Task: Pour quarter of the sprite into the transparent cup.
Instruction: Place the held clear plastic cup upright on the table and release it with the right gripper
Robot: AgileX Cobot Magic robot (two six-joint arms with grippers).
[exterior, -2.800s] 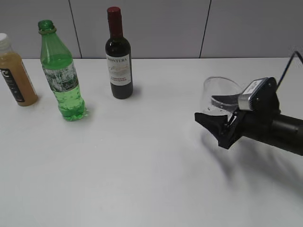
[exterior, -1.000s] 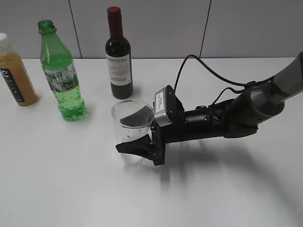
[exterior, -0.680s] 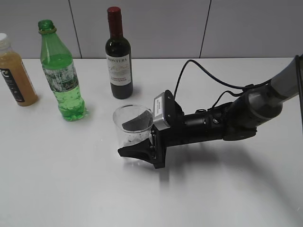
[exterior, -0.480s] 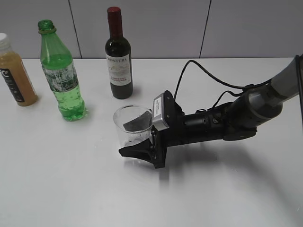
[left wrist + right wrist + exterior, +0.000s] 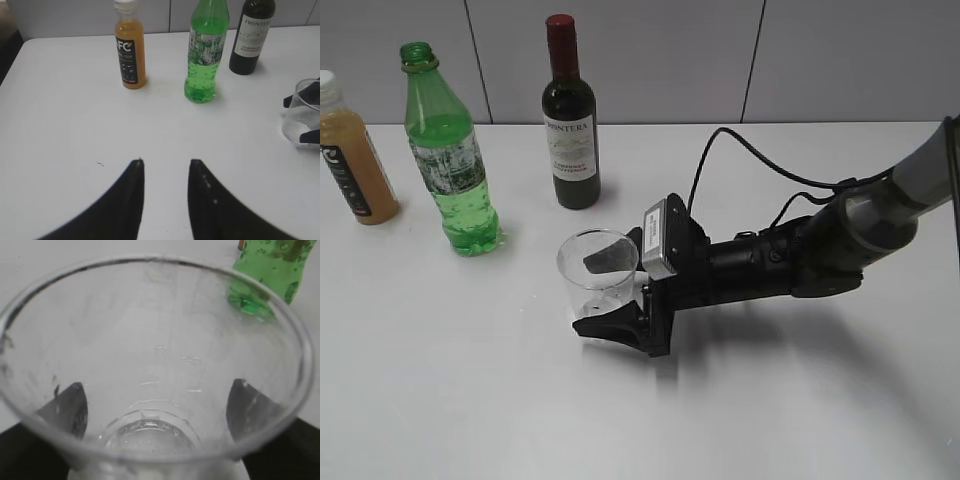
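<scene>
Right gripper (image 5: 608, 296): fingers spread to either side of the cup (image 5: 599, 272), which stands upright on the table (image 5: 470, 380); whether the pads touch its wall cannot be told, since the right wrist view shows them only as dark shapes through the plastic. Left gripper (image 5: 165, 167): fingers part-way apart, holding nothing, hanging over bare table well short of the bottles. Cup: empty, set near the sprite (image 5: 447, 152), to its right and nearer the camera. Sprite: upright, capless, untouched, liquid level above the label. Status, by judgement: cup placed; grasping the sprite and pouring a quarter remain. Obscured: cup base behind the lower finger; left arm absent from the exterior view; juice bottle (image 5: 350, 150) cut by the frame edge.
</scene>
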